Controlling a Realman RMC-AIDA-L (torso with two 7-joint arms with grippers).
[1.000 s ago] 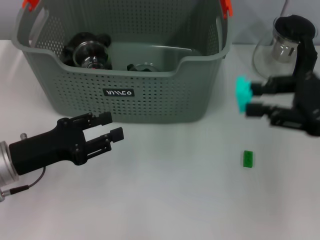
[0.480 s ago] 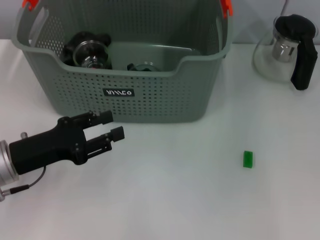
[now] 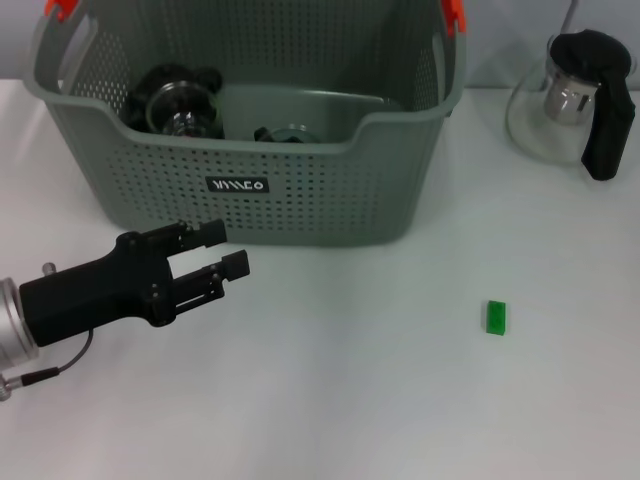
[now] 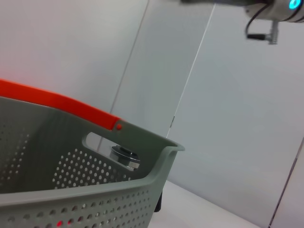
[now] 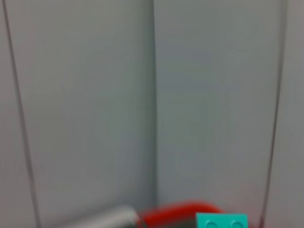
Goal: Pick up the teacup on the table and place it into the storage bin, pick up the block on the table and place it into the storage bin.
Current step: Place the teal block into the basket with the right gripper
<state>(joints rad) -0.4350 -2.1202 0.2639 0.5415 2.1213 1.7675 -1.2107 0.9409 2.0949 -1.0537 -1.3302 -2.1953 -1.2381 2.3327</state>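
Observation:
The storage bin (image 3: pixel 300 200) stands at the back of the table, and its orange handle clip (image 4: pixel 61 104) and rim also show in the left wrist view. Inside it lie a glass teacup (image 3: pixel 180 108) and a second glass piece (image 3: pixel 285 133). A small green block (image 3: pixel 496 317) lies on the table to the right front. My left gripper (image 3: pixel 228 250) hovers open and empty in front of the bin's left part. My right gripper is out of the head view. Its wrist view shows a teal block (image 5: pixel 222 221) held up in the air above an orange clip (image 5: pixel 180 213).
A glass teapot (image 3: pixel 575 95) with a black lid and handle stands at the back right. The white table (image 3: pixel 350 400) stretches in front of the bin. Part of the right arm (image 4: pixel 270 9) shows high up in the left wrist view.
The right gripper, carrying the teal block, has left the head view from the right side. The left arm and the green block have not moved.

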